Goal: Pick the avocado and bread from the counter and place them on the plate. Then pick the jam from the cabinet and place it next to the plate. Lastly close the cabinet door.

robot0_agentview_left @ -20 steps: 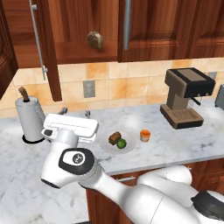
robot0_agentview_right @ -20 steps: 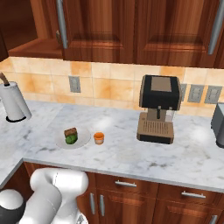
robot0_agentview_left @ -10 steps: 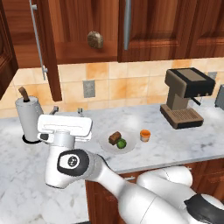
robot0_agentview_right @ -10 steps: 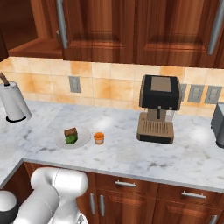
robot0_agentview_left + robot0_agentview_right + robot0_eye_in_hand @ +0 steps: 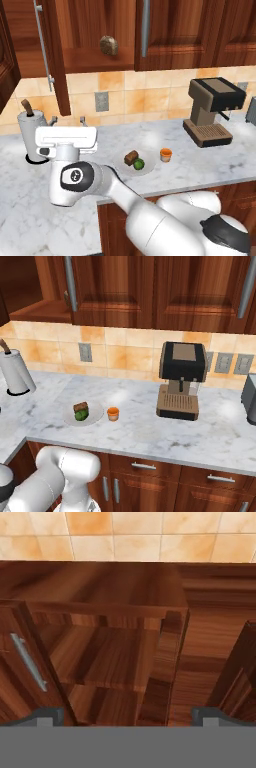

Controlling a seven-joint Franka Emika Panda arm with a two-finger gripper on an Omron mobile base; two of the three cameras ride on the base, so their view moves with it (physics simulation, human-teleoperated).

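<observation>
Gripper (image 5: 128,714) is spread wide, holding nothing, raised and pointing into the open cabinet (image 5: 107,657); its shelf board (image 5: 105,684) lies straight ahead. Cabinet door (image 5: 56,55) stands swung open beside the gripper, bar handle (image 5: 43,42) outward. Well below it on the table (image 5: 150,423), the plate (image 5: 125,169) carries the bread (image 5: 131,157) and the avocado (image 5: 139,163), apparently touching. The jam (image 5: 166,154) sits just beside the plate.

Since the earlier pictures the hand (image 5: 67,121) has swung left and lifted, away from the plate (image 5: 121,164) and toward the paper towel roll (image 5: 31,134); its wrist joint now sits further from the plate too.
</observation>
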